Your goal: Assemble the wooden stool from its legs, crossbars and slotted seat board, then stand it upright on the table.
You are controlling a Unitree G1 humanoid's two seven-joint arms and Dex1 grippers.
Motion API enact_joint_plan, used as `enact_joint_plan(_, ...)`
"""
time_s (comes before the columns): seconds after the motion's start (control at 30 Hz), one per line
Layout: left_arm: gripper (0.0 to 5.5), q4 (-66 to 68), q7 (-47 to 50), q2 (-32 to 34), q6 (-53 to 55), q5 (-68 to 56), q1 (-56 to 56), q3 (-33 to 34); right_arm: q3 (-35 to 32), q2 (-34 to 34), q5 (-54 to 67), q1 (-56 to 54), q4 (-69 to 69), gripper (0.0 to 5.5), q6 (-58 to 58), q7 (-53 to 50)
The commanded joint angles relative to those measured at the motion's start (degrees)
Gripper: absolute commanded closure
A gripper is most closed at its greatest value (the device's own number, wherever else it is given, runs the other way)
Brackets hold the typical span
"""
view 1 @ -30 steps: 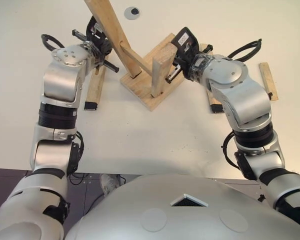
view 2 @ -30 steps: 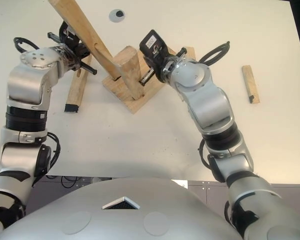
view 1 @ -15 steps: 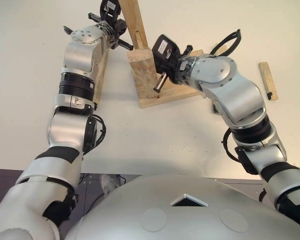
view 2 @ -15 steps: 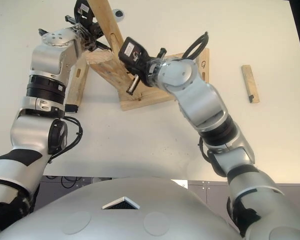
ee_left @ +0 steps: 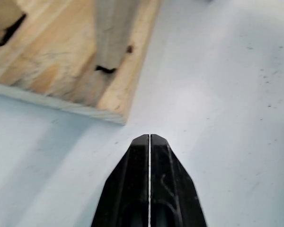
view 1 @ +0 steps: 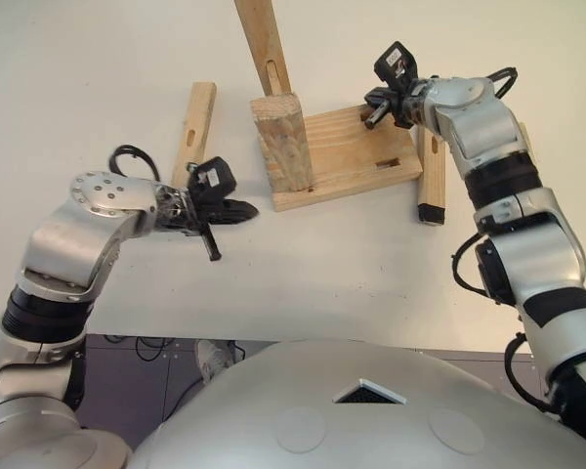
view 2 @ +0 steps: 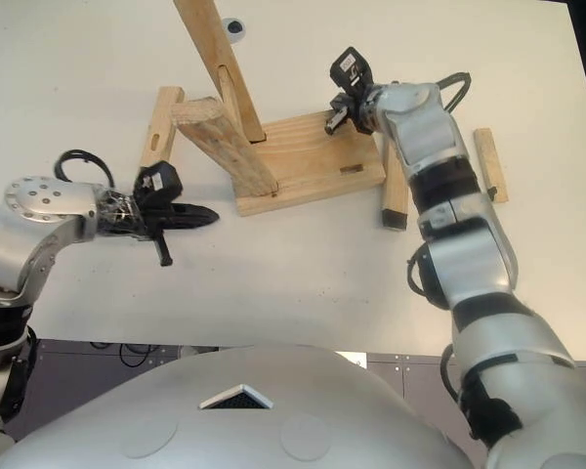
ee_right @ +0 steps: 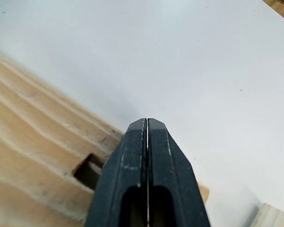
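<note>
The left gripper [view 1: 250,207] sits low over the white table [view 1: 322,254]. Its two black fingers are pressed together with nothing between them, and they point at the near left corner of the seat board with a gap in between. Behind it lies a loose pale wooden leg [view 1: 193,132] with a slot cut in one side. It is flat on the table, just beside the board's left end.

The flat rectangular pale wooden seat board [view 1: 356,156] lies in the middle of the table. Two square wooden legs stand up from its left end: a near leg [view 1: 281,142] and a taller-looking far leg [view 1: 264,44] that has a slot in its face (both lean a little). A small round grey disc [view 2: 234,26] lies on the table behind them.

The right gripper [view 1: 370,121] is at the board's far right corner, also clamped tight on nothing. Its tips are next to a small rectangular slot [ee_right: 87,170] in the board; whether they touch the wood I cannot tell.

Against the board's right end lies another wooden leg with a black tip [view 1: 431,186]. Farther right, apart from it, lies a short wooden crossbar [view 2: 488,161].
</note>
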Motion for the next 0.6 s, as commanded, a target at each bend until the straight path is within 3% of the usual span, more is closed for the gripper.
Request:
enact_joint_plan(0.03,5.50,4.11,4.93,-6.89,3.04,0.65,-2.89,-5.49,1.74,2.07,-5.10,-6.50,14.36,5.49,-6.23,3.92)
enact_joint_plan(0.17,5.50,18.73,15.38,-15.49,0.70,8.23,-7.28,-9.84,4.45,2.25,-9.41,-7.49,19.64,5.49,-7.74,12.28)
enact_joint_plan(0.37,5.50,27.94,22.67,-16.81,-2.97,13.11,-10.48,-7.08,4.40,1.99,-10.86,-6.00,18.42,5.49,-8.56,20.60)
enact_joint_plan(0.6,5.50,32.04,24.05,-20.31,-5.50,12.94,-13.20,-3.52,2.33,1.84,-6.65,3.72,-0.98,5.49,1.28,28.06)
